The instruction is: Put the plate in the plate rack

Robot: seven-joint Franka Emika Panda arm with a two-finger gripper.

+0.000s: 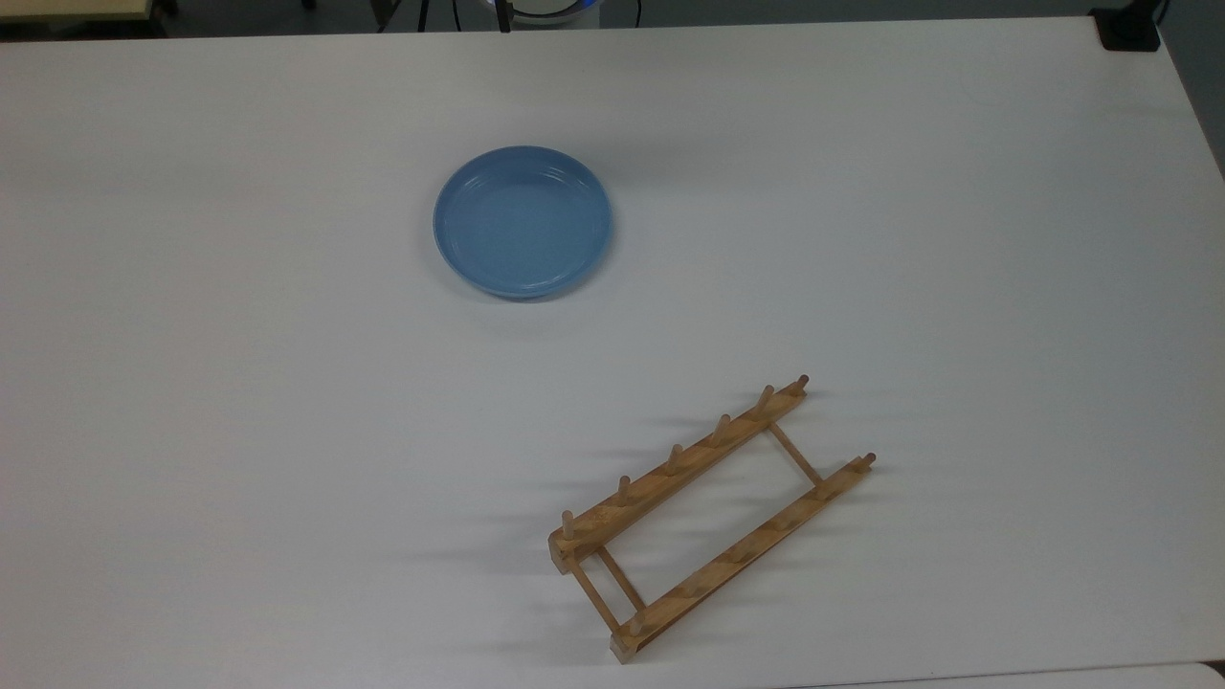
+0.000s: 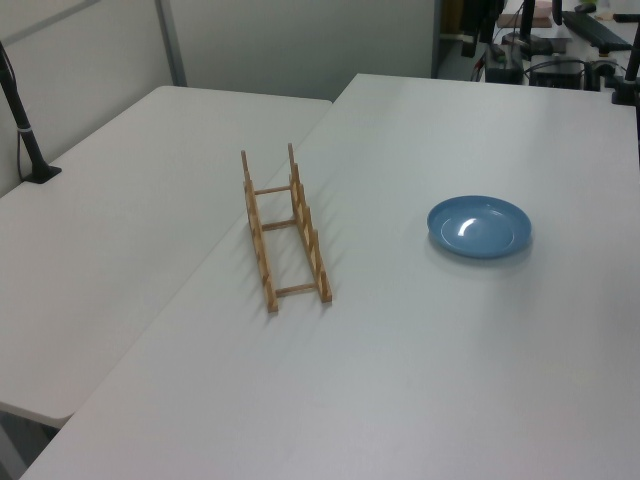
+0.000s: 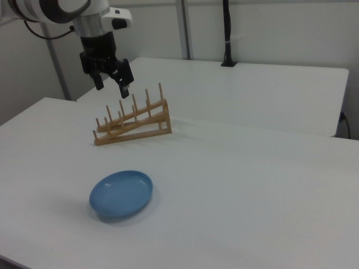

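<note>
Top view: your plate (image 1: pixel 523 221) lies flat on the white table (image 1: pixel 191 383), well apart from the plate rack (image 1: pixel 710 517), which sits slantwise toward the top view's lower right, every slot bare. A black block (image 1: pixel 1129 29) rests at the far corner.

Left view: the rack stands near the seam where a second table (image 2: pixel 110 230) adjoins; the plate sits to the left view's right. A black post (image 2: pixel 22 120) is clamped at the left view's left edge.

Right view: your gripper (image 3: pixel 110 79) hangs high in the air on the plate's side of the rack, fingers (image 3: pixel 125 78) spread wide, gripping nothing. The plate lies nearest the camera. No writing is legible anywhere.
</note>
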